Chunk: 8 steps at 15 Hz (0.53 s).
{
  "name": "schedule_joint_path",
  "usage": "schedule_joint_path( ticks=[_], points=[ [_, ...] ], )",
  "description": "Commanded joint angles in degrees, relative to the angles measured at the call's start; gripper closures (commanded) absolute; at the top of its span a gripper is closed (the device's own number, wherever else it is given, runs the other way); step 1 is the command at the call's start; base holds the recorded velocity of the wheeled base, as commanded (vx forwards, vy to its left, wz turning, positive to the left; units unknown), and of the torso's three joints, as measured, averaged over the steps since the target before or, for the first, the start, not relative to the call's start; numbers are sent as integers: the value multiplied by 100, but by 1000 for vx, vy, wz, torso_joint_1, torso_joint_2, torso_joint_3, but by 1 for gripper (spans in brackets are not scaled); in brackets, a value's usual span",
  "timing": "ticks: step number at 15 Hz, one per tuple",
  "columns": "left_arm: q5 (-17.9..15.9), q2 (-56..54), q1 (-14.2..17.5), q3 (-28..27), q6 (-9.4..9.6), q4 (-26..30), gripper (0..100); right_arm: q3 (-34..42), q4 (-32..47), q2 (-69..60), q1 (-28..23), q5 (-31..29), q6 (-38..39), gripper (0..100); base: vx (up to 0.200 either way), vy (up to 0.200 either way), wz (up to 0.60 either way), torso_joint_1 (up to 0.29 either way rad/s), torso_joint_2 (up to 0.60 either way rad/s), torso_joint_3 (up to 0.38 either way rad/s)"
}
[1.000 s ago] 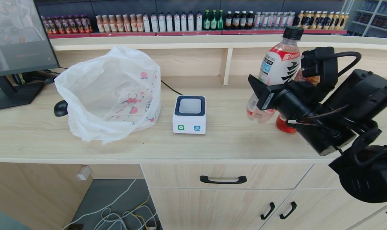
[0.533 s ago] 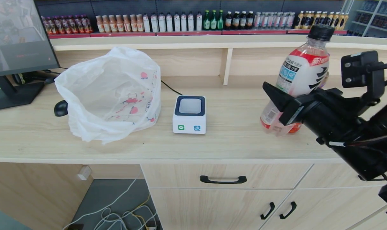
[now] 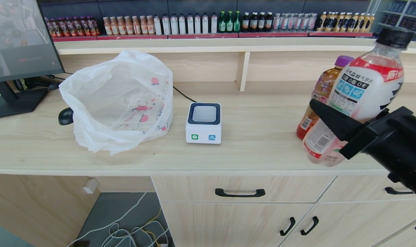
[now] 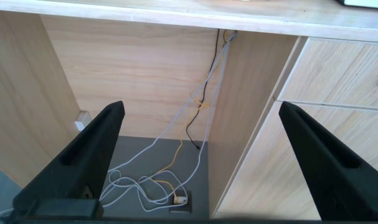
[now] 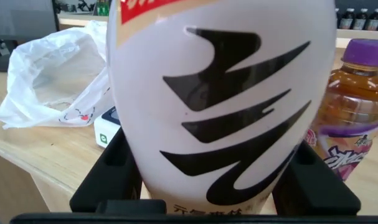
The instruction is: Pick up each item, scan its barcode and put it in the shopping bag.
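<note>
Bottle nearer, rightward (in right jaws)

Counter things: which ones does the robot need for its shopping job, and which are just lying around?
For the job: the white-label bottle in the right gripper, the purple-capped bottle standing on the counter, the scanner, the shopping bag.
Just lying about: the monitor, the black mouse, the drinks on the back shelf, the cables under the counter.
</note>
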Motion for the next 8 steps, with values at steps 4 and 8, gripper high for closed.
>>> schedule_joint_path(
  ticks=[4, 8],
  points=[
    [1, -2, 0, 0, 0, -1, 0, 251, 9, -269, -71, 56, -6, 100, 0, 0, 0, 0, 0, 0],
    [1, -2, 0, 0, 0, -1, 0, 277, 9, -251, -63, 223, -6, 100, 0, 0, 0, 0, 0, 0]
  ],
)
